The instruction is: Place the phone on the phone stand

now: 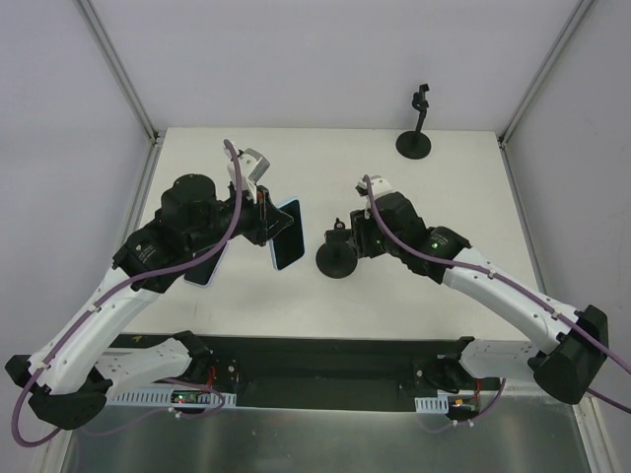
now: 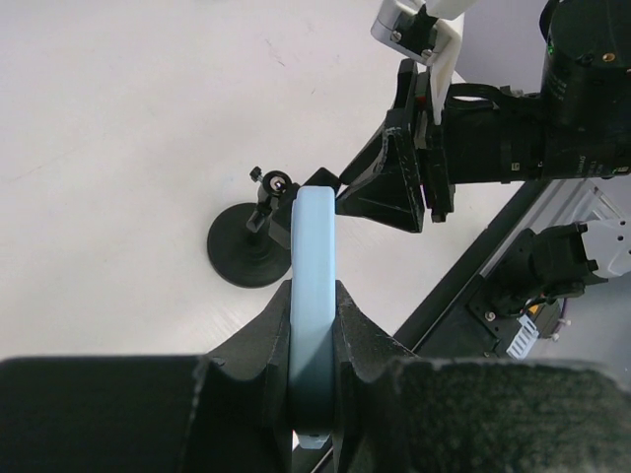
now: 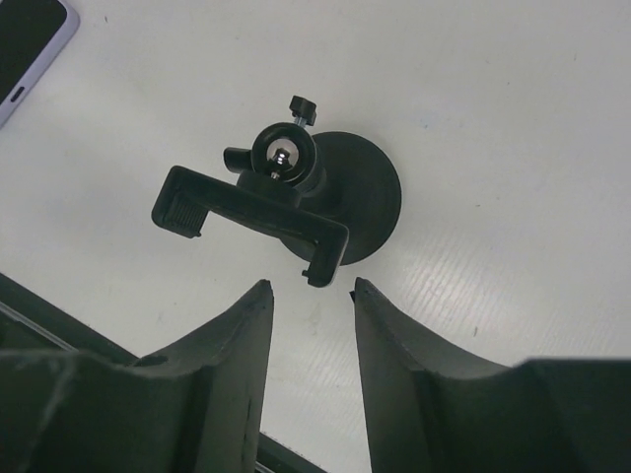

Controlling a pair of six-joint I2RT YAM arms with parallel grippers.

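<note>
The left hand (image 2: pixel 314 293) is clamped tight on the far end of the light-blue phone (image 2: pixel 314 232). It holds the phone on edge, off the tabletop (image 1: pixel 444 197) and just left of the phone stand (image 1: pixel 337 256). The stand sits near the middle of the tabletop, a little toward the near edge. Its cradle (image 3: pixel 251 212) is tipped over on the ball joint above the round base. The right hand (image 3: pixel 308 288) hovers just to the right of the stand, fingers about half apart and gripping nothing. One end of the cradle lies just beyond the fingertips. A second phone (image 3: pixel 25 34) lies flat toward the left edge, under the left arm. A second stand (image 1: pixel 418 126) is at the far edge, well apart.

The step in hand looks like steadying the stand before the phone goes in. Next, the right hand probably needs to pinch the cradle or stem so the stand cannot slide. The left hand must then line the phone's edge up with the cradle's slot.
</note>
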